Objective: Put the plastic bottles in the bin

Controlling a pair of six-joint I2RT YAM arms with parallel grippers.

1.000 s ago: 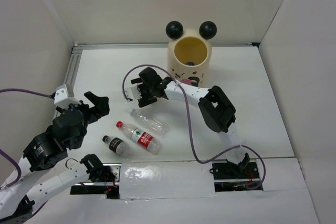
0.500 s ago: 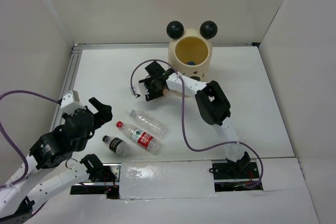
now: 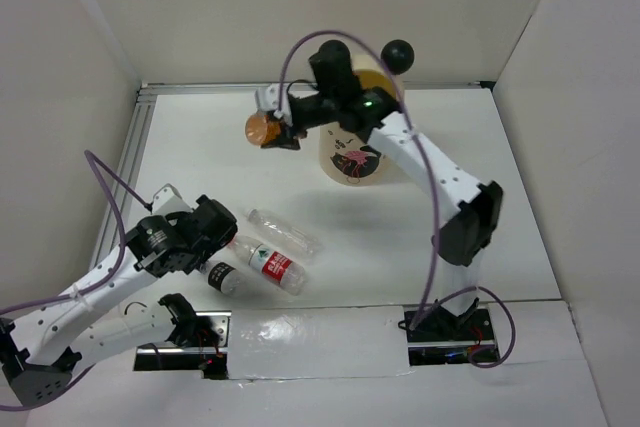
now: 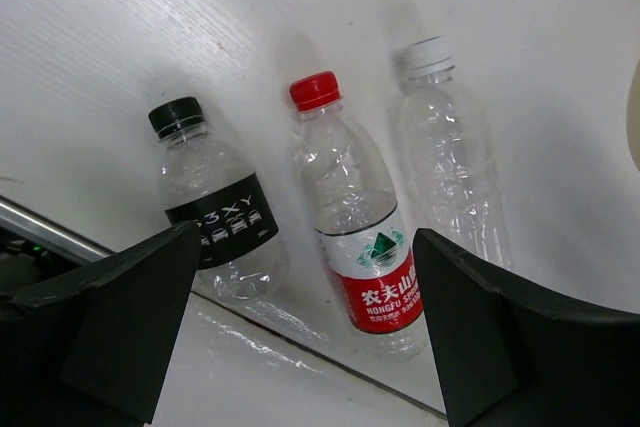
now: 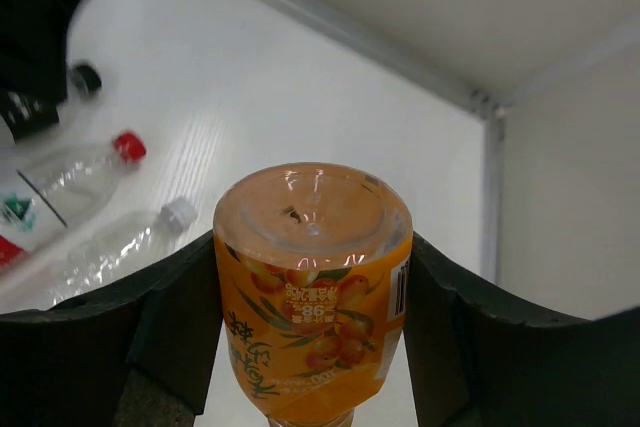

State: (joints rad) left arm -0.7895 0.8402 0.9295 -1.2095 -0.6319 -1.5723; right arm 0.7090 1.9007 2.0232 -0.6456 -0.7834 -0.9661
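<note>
My right gripper (image 3: pixel 272 130) is shut on the short orange bottle (image 3: pixel 260 128), holding it in the air just left of the cream bin (image 3: pixel 356 155). In the right wrist view the orange bottle (image 5: pixel 312 267) fills the gap between both fingers, base toward the camera. Three plastic bottles lie side by side on the table: a black-label one (image 4: pixel 212 217), a red-cap one (image 4: pixel 352 217) and a clear white-cap one (image 4: pixel 450 172). My left gripper (image 3: pixel 226 241) hovers open over their near ends, with nothing between its fingers (image 4: pixel 105 317).
One black ball ear (image 3: pixel 399 55) of the bin shows; my right arm crosses the rim and hides much of the opening. White walls enclose the table on three sides. A metal rail (image 3: pixel 140 137) runs along the left edge.
My right gripper has closed on the orange bottle and lifted it from the table beside the bin to rim height. My left arm has moved right, over the three lying bottles.
</note>
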